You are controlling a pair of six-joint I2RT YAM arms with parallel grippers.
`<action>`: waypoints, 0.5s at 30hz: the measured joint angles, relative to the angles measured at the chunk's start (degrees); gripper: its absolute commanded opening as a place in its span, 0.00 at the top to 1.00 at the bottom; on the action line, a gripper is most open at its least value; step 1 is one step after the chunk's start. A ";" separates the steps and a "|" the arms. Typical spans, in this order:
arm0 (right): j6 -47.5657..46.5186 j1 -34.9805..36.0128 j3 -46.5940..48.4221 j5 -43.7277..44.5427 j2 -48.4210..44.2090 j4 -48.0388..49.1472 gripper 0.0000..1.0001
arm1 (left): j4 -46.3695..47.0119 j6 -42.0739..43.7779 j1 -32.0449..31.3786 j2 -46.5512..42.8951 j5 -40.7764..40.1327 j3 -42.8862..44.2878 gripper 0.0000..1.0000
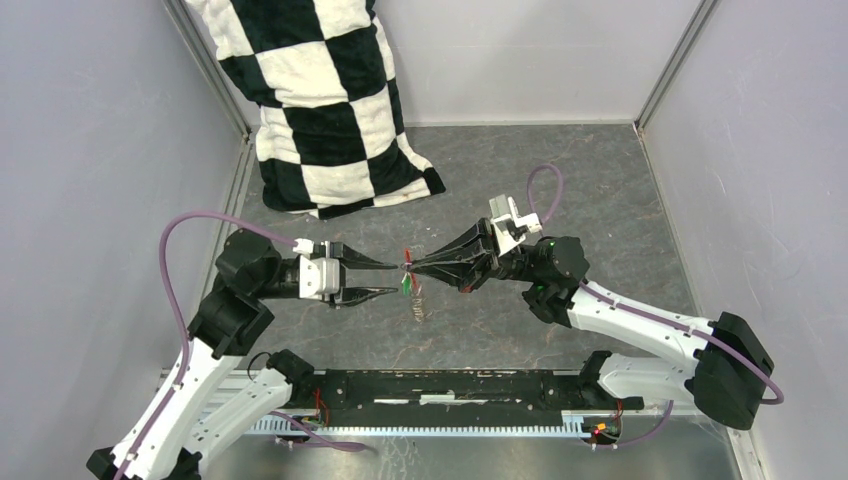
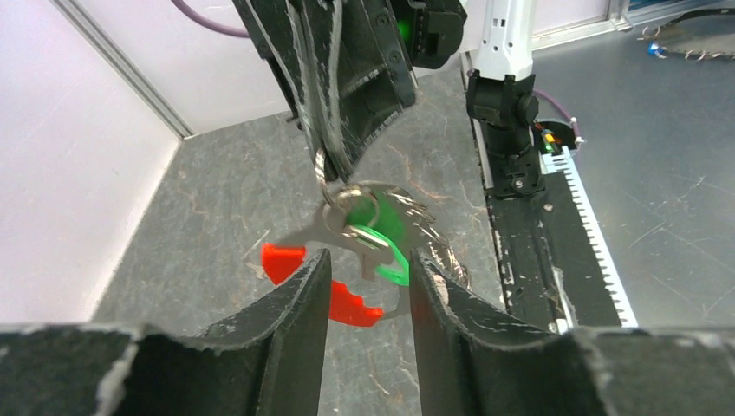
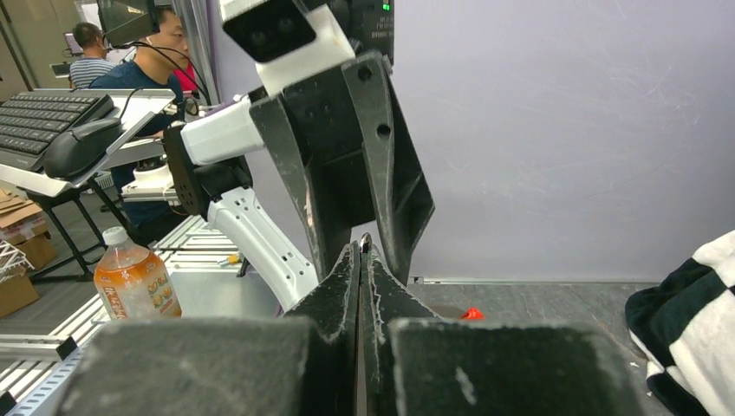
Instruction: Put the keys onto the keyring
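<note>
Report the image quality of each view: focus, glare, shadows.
Top external: even light, faint shadows, the keys too small to resolve. Left wrist: the green key tag glows oversaturated; the left gripper is soft up close. Right wrist: the shut right gripper looms dark and blurred; the bottle behind is sharper.

White-and-black arms (image 1: 640,318) carry purple cables (image 1: 215,214) and black fingers (image 2: 286,329).
</note>
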 measured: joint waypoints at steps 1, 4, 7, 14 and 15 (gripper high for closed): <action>0.20 -0.07 0.00 -0.02 -0.04 0.11 1.00 | 0.13 -0.33 0.00 -0.79 -0.46 -1.03 0.54; 0.74 -0.07 0.00 -0.02 -0.04 0.55 1.00 | 0.59 -2.05 -0.02 -2.40 -1.51 -4.24 0.54; 1.46 -0.09 -0.02 -0.02 -0.04 1.05 1.00 | 0.87 -3.50 0.00 -1.66 -2.05 -5.35 0.53; 2.36 -0.09 -0.02 -0.02 0.17 2.21 1.00 | 3.54 -6.43 0.00 1.64 -1.95 -5.51 0.55; 2.40 -0.09 -0.02 -0.02 0.28 2.25 1.00 | 4.44 -6.99 0.00 1.95 -1.92 -5.55 0.57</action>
